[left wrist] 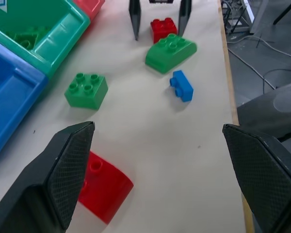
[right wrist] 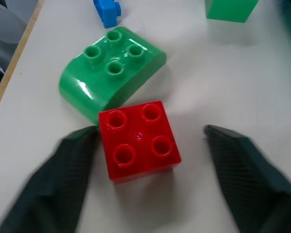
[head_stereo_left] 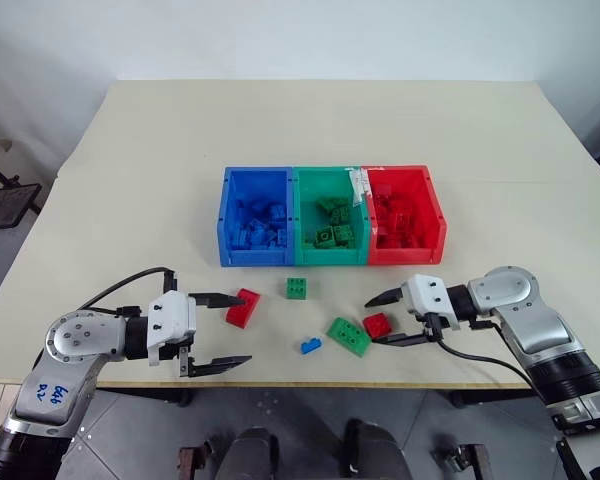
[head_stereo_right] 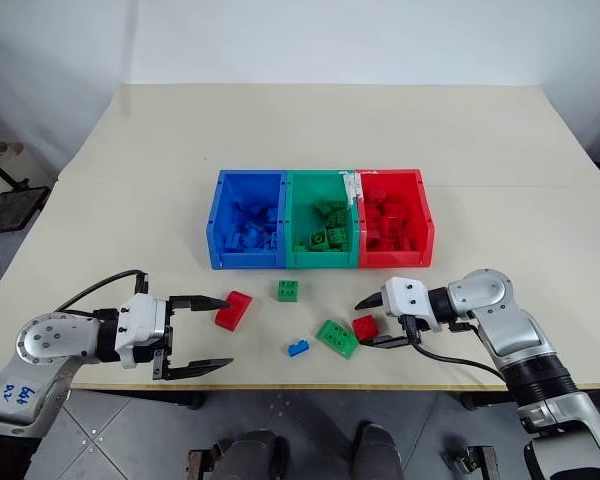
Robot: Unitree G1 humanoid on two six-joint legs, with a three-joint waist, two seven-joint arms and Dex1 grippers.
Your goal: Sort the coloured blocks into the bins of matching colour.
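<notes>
Three joined bins stand mid-table: blue (head_stereo_left: 255,256), green (head_stereo_left: 328,256) and red (head_stereo_left: 405,256), each with blocks of its own colour inside. Loose blocks lie in front of them: a red oblong (head_stereo_left: 243,307), a green square (head_stereo_left: 297,288), a green oblong (head_stereo_left: 348,335), a small blue one (head_stereo_left: 310,346) and a small red square (head_stereo_left: 377,324). My right gripper (head_stereo_left: 374,322) straddles the red square (right wrist: 138,138). One finger (right wrist: 72,165) touches its side and the other stands apart. My left gripper (head_stereo_left: 245,328) is open, one finger beside the red oblong (left wrist: 104,187).
The table's front edge (head_stereo_left: 310,381) runs just in front of the loose blocks and both grippers. A white label (head_stereo_left: 358,185) sticks to the wall between the green and red bins. A black stand (head_stereo_left: 5,205) is off the table's left side.
</notes>
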